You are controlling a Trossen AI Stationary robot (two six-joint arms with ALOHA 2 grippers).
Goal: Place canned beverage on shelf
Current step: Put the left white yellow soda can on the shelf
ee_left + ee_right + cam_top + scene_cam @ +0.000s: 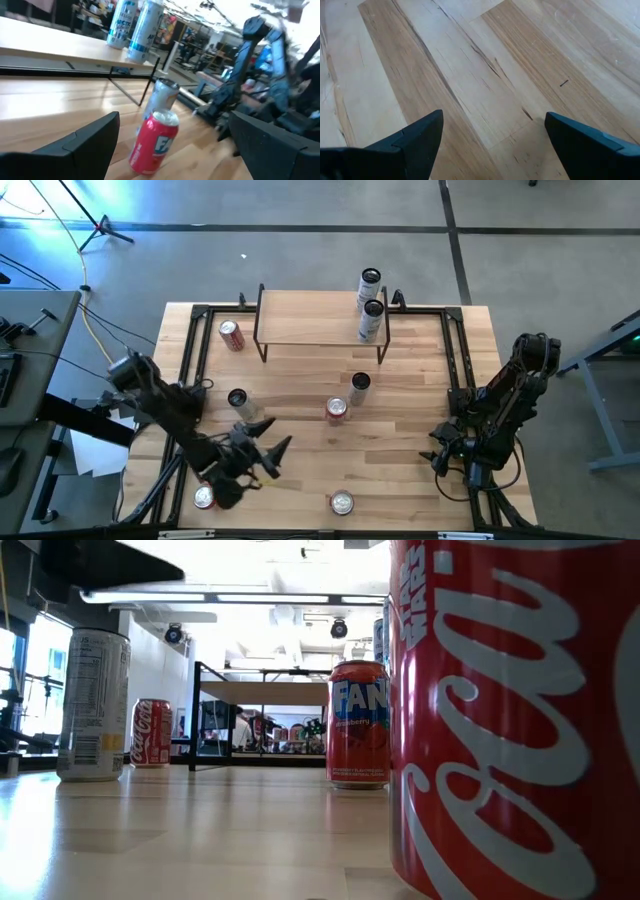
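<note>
Cans [370, 320] are standing on the shelf [310, 320], two at its right end, so we are judging part of the job done. We are seeing our left end effector [268, 452] spread and empty, pointing at the red Fanta can [154, 141] on the bench [290, 375] before the shelf. Our right end effector [490, 140] is waiting spread and empty, well right of that can.
</note>
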